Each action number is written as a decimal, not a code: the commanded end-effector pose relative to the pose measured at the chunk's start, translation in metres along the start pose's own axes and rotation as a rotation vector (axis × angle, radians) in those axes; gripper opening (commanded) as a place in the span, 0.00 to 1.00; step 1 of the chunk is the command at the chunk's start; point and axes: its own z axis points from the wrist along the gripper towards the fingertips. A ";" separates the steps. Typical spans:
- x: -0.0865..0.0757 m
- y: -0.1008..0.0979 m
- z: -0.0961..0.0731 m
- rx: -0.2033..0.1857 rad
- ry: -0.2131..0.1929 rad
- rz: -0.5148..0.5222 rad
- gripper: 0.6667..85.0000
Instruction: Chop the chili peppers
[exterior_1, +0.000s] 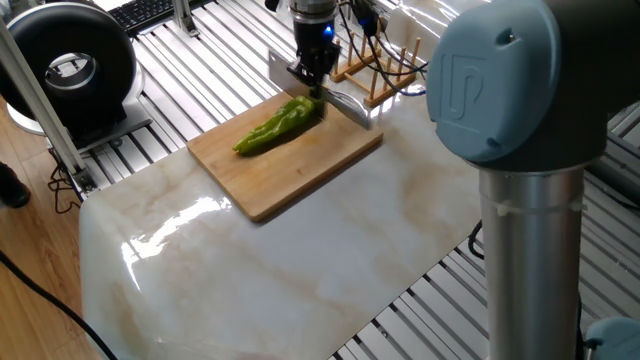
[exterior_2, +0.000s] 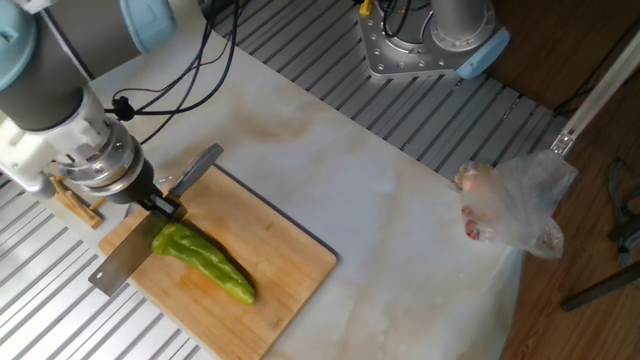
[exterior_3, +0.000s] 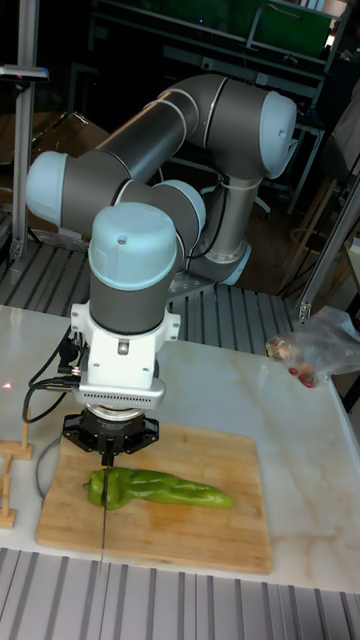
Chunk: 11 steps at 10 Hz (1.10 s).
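Observation:
One long light-green chili pepper (exterior_1: 279, 125) (exterior_2: 204, 262) (exterior_3: 160, 488) lies whole on the wooden cutting board (exterior_1: 300, 170) (exterior_2: 280, 285) (exterior_3: 200, 540). My gripper (exterior_1: 308, 80) (exterior_2: 163, 206) (exterior_3: 105, 455) hangs over the pepper's thick stem end, shut on a knife (exterior_1: 345, 103) (exterior_2: 120, 262). The blade stands on edge across the stem end; in the tall fixed view the knife (exterior_3: 104, 505) shows as a thin dark line crossing the pepper. I cannot tell how deep the blade sits in the pepper.
A wooden peg rack (exterior_1: 385, 70) (exterior_2: 65, 198) stands just behind the board. A clear plastic bag (exterior_2: 515, 205) (exterior_3: 310, 350) lies at the marble table's edge. A black round device (exterior_1: 70, 60) sits to the left. The arm's grey column (exterior_1: 525, 230) fills the foreground.

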 end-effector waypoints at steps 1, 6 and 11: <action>-0.008 0.002 -0.002 -0.024 -0.006 0.005 0.01; -0.012 0.002 -0.013 0.012 0.027 0.013 0.01; -0.013 0.003 -0.034 0.021 0.046 0.024 0.01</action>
